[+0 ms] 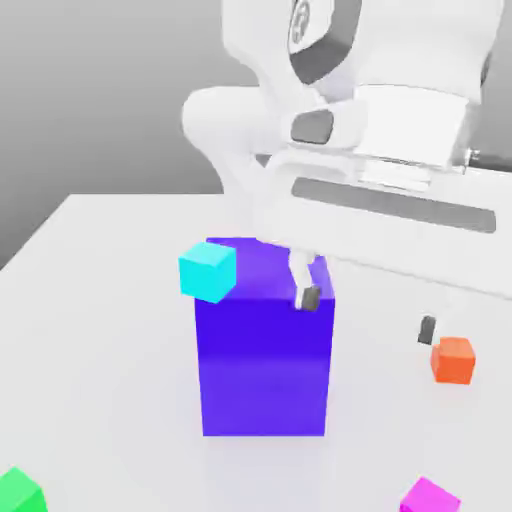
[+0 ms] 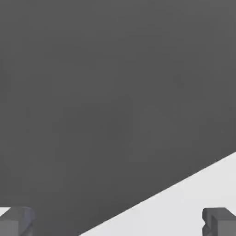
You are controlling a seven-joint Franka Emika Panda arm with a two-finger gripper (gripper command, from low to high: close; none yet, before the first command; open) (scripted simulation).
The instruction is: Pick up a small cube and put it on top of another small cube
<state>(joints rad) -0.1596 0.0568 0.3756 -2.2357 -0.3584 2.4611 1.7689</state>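
Observation:
The small cube, bright magenta, lies on the white table at the lower edge of the exterior view, toward its right, partly cut off. My gripper hangs well behind it, open, nothing between its fingers. One dark fingertip shows against the big blue-violet block's right top corner; the other fingertip sits just above and to the left of the orange cube. In the hand view the gripper has its two grey fingertips wide apart, over dark background and a strip of table.
A tall blue-violet block stands mid-table. A cyan cube shows against its upper left corner; whether it rests on the block I cannot tell. A green cube lies at the lower left. The white arm looms above.

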